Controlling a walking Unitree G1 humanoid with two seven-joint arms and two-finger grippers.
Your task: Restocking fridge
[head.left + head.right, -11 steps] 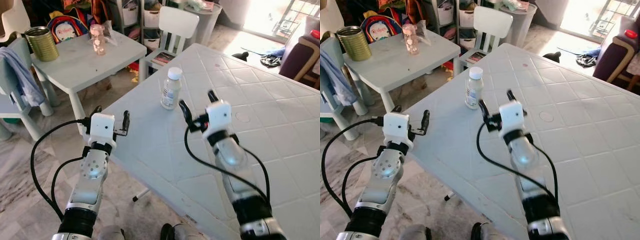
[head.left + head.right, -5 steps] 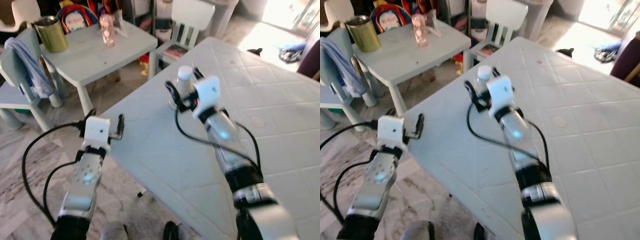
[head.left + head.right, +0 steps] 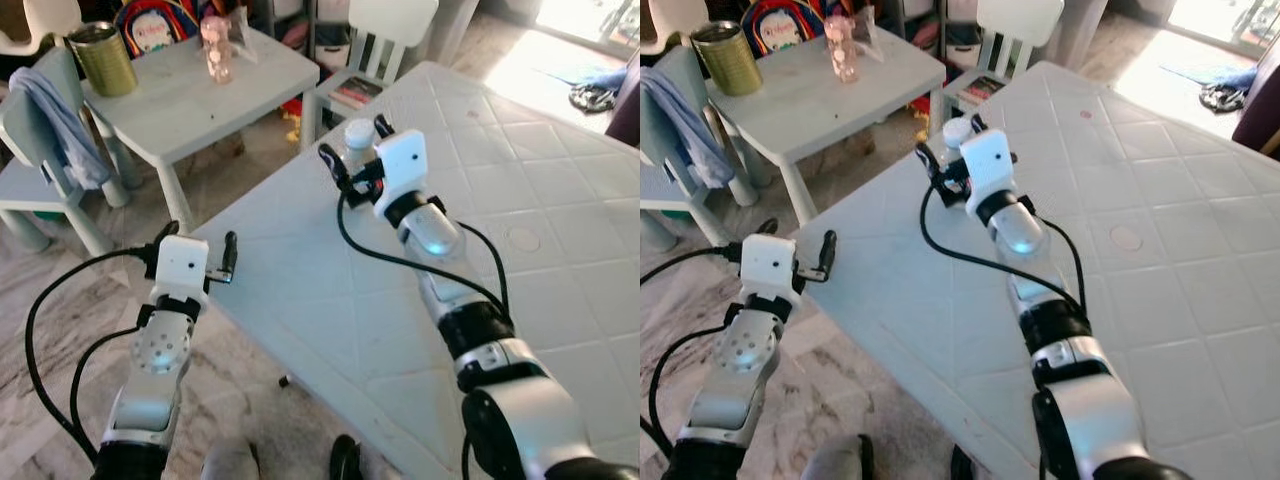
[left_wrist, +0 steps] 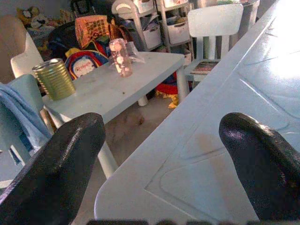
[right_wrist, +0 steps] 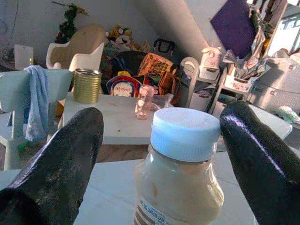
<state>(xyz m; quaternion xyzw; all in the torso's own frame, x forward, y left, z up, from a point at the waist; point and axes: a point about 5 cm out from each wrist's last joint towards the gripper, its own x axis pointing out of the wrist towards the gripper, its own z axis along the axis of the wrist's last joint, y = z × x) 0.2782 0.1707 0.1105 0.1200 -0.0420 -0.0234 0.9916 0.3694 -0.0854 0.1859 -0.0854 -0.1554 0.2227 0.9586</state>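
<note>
A small bottle (image 5: 180, 178) with a white cap and pale contents stands upright near the far left edge of the big white table (image 3: 560, 200). My right gripper (image 3: 353, 142) is open, reached out over the table, with one black finger on each side of the bottle's (image 3: 358, 135) upper part and not closed on it. My left gripper (image 3: 200, 233) is open and holds nothing; it hovers over the floor just off the table's near left corner (image 4: 154, 187).
A small white table (image 3: 190, 90) to the left holds a gold tin can (image 3: 102, 58) and a pink bottle (image 3: 214, 48). A white child's chair (image 3: 385, 30) stands behind the big table. A pale chair draped with blue cloth (image 3: 50, 120) is at far left.
My right gripper has reached forward from mid-table to the bottle and now has a finger on each side of it. The head camera shifted. The left arm has barely moved.
</note>
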